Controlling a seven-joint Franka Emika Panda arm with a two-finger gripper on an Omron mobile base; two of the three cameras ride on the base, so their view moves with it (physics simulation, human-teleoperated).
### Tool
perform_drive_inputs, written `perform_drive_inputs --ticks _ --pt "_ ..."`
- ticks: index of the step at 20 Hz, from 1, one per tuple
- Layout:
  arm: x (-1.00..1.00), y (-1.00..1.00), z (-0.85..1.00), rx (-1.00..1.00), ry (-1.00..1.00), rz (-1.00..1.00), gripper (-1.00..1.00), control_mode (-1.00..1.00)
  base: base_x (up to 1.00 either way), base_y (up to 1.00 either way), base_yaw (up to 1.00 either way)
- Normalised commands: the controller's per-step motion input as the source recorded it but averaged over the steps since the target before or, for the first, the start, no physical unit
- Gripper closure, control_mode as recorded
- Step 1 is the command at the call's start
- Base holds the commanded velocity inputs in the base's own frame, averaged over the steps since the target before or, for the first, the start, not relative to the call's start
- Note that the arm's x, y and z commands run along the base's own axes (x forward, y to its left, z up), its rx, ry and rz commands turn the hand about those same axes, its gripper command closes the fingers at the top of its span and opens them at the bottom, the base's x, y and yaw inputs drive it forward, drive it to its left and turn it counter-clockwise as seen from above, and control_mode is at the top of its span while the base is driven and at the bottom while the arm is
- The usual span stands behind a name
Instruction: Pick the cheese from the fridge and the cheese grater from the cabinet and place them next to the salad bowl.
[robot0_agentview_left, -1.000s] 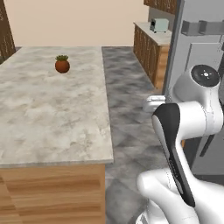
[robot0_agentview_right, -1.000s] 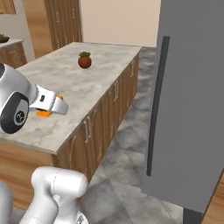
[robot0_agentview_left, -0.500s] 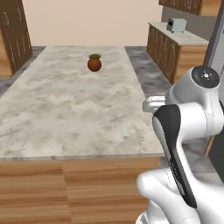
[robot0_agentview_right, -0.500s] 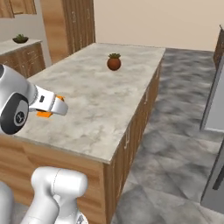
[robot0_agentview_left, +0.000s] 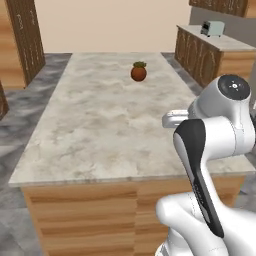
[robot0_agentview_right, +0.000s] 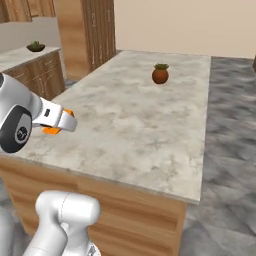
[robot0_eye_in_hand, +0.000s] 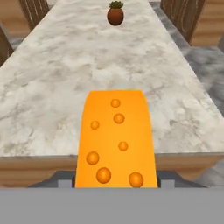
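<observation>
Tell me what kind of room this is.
A rendered home kitchen, most likely: a long marble-topped island on wooden drawers, wooden cabinets along the walls, and a toaster on the far counter.

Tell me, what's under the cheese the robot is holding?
Under the cheese is the near edge of the marble island counter. The cheese hides the strip of counter right beneath it and the gripper's fingertips.

cheese (robot0_eye_in_hand: 116, 140): near end hidden by gripper body | tool (robot0_agentview_right: 60, 122): tips hidden

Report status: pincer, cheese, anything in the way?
Pincer shut on cheese. Held above island counter edge. Small potted plant far down the counter, not blocking.
</observation>
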Motion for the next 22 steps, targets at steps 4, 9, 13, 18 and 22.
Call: perform_drive_inputs --ticks 4,9,13,18,22 --pt "0.0 0.0 0.0 0.0 0.0 0.0 1.0 1.0 0.0 1.0 -0.27" --pt "0.0 0.0 0.0 0.0 0.0 0.0 1.0 1.0 0.0 1.0 -0.18" --pt "0.0 0.0 0.0 0.0 0.0 0.0 1.0 1.0 0.0 1.0 -0.14" --pt "0.0 0.0 0.0 0.0 0.0 0.0 1.0 1.0 -0.01 1.0 -0.08" --pt "0.0 0.0 0.0 0.0 0.0 0.0 1.0 1.0 -0.06 1.0 -0.01"
